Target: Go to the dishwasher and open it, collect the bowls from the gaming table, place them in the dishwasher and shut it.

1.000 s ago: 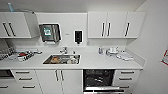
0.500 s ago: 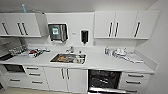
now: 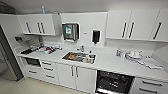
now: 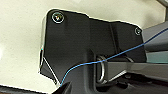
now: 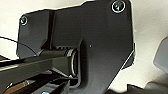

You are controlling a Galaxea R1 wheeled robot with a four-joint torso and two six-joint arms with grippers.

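From high up, the head view looks down on a small white kitchen. A long white table (image 3: 112,66) runs along the wall, with white cupboards (image 3: 130,25) hung above it. Set into it near the middle is a steel sink (image 3: 78,57) with some items inside. On the wall above hang a paper towel box (image 3: 70,31) and a dark soap dispenser (image 3: 96,36). Loose clutter (image 3: 47,48) lies toward the far left end, and a few white dishes (image 3: 135,54) sit toward the right end.

The dishwasher (image 3: 113,82) sits under the table, to the right of the sink and between a white cupboard door (image 3: 85,80) and white drawers (image 3: 148,87). Its dark inside shows, so it looks already open, though its lower part is cut off at the picture's edge. A tall steel fridge (image 3: 7,60) stands at the far left.

The step in hand appears to be turning left, away from the dishwasher. To do it well, I judge the robot should turn clear of the open dishwasher and its door, and head for the table with the bowls.

The left wrist view shows the robot's own dark plate over a pale floor (image 4: 20,37). I cannot tell whether that pincer is open or closed.

The right wrist view is much the same, again over pale floor (image 5: 155,30). That pincer's state cannot be told either.
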